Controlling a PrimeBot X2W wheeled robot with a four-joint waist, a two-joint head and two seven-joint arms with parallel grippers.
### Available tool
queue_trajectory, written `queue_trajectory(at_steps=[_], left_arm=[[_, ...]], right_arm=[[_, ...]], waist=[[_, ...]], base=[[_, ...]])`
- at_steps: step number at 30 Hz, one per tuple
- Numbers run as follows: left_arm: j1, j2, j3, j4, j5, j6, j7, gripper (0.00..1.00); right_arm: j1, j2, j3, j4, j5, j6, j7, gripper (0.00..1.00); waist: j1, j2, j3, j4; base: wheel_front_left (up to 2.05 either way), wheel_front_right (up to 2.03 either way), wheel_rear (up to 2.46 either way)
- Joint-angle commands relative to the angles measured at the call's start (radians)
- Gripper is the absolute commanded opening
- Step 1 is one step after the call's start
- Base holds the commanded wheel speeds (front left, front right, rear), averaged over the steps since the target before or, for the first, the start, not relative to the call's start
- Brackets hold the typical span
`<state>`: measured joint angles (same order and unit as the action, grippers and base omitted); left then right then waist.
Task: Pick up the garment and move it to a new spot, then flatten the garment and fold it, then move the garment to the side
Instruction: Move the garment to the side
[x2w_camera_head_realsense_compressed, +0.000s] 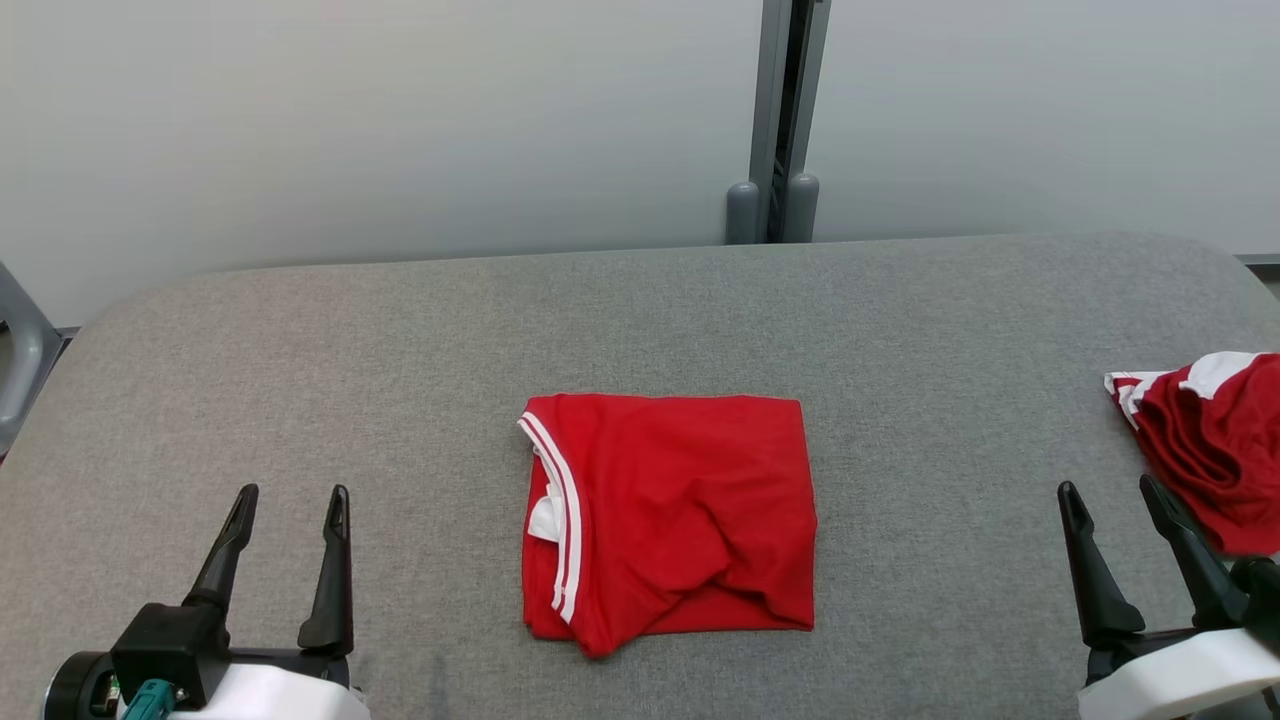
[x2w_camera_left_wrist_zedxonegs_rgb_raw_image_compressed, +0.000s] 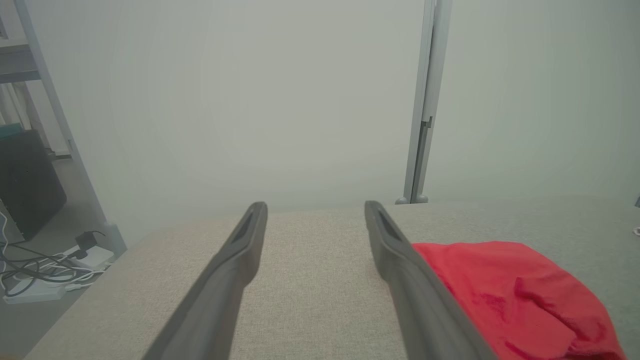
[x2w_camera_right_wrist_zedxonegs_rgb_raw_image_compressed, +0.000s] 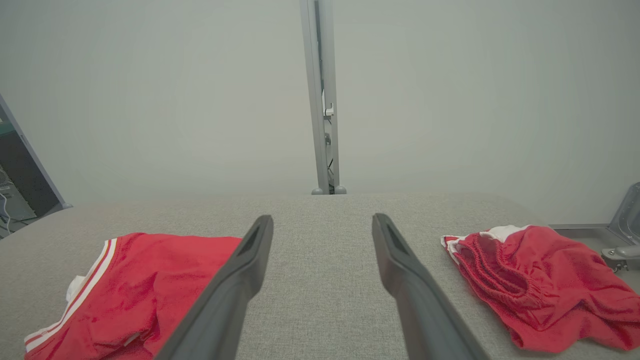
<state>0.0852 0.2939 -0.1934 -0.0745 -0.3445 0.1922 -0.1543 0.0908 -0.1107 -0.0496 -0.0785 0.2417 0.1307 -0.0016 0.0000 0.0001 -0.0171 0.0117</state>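
The garment (x2w_camera_head_realsense_compressed: 668, 520), red with a double white stripe down its left edge, lies folded into a rough square at the middle of the bench (x2w_camera_head_realsense_compressed: 300, 330). Its far edge is straight. The near part is rumpled, with creases running toward the near right corner and a small bulge at the near left. A bit of white shows beside the stripe. It rests flat on the grey fabric top, and nothing touches it.

The left tool (x2w_camera_head_realsense_compressed: 293, 492) sits at the lower left of the head view, well apart from the garment, its two dark fingers spread with bare bench between them. In the left wrist view those fingers (x2w_camera_left_wrist_zedxonegs_rgb_raw_image_compressed: 240, 260) stand apart over the bench, and the garment lies just past the right-hand one. The right tool (x2w_camera_head_realsense_compressed: 1108, 486) sits at the lower right, also well apart from the garment, fingers spread and holding nothing. In the right wrist view the garment shows to the left of its fingers.

A second red garment (x2w_camera_head_realsense_compressed: 1215, 450), bunched, with white trim and a gathered waistband, lies at the bench's right edge, near the right tool but apart from it in the right wrist view.

Behind the bench stand a pale wall (x2w_camera_head_realsense_compressed: 400, 120) and a grey post (x2w_camera_head_realsense_compressed: 785, 120). Cables (x2w_camera_left_wrist_zedxonegs_rgb_raw_image_compressed: 45, 270) lie on the floor off the bench's left side.
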Motion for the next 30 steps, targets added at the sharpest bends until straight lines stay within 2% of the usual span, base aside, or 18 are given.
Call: queue_trajectory(at_steps=[1, 9, 14, 23, 30], left_arm=[[-0.003, 0.006, 0.001, -0.004, -0.003, 0.004, 0.001, 1.0], [-0.021, 0.012, -0.008, -0.015, 0.002, 0.0, 0.006, 1.0], [-0.058, 0.011, -0.018, -0.024, 0.005, -0.008, 0.002, 1.0], [-0.149, -0.024, -0.034, 0.019, -0.01, -0.027, -0.041, 1.0], [-0.221, -0.051, -0.048, 0.079, -0.015, -0.053, -0.078, 1.0]], right_arm=[[-0.002, -0.001, -0.004, 0.004, 0.007, 0.0, -0.007, 1.0], [-0.018, -0.012, -0.002, 0.019, 0.011, 0.0, 0.001, 1.0], [-0.092, -0.037, 0.05, 0.09, 0.019, 0.0, 0.046, 1.0], [-0.309, -0.05, 0.212, 0.289, 0.075, 0.0, 0.096, 1.0], [-0.435, -0.05, 0.318, 0.426, 0.129, 0.0, 0.141, 1.0]], waist=[[0.0, -0.0001, 0.002, 0.0], [0.0, -0.0001, 0.022, 0.011], [0.0, -0.0001, 0.088, 0.038], [0.0, -0.0001, 0.237, 0.093], [0.0, -0.0001, 0.312, 0.126]], base=[[0.0, 0.0, 0.0], [0.0, 0.0, 0.0], [0.0, 0.0, 0.0], [0.0, 0.0, 0.0], [0.0, 0.0, 0.0]])
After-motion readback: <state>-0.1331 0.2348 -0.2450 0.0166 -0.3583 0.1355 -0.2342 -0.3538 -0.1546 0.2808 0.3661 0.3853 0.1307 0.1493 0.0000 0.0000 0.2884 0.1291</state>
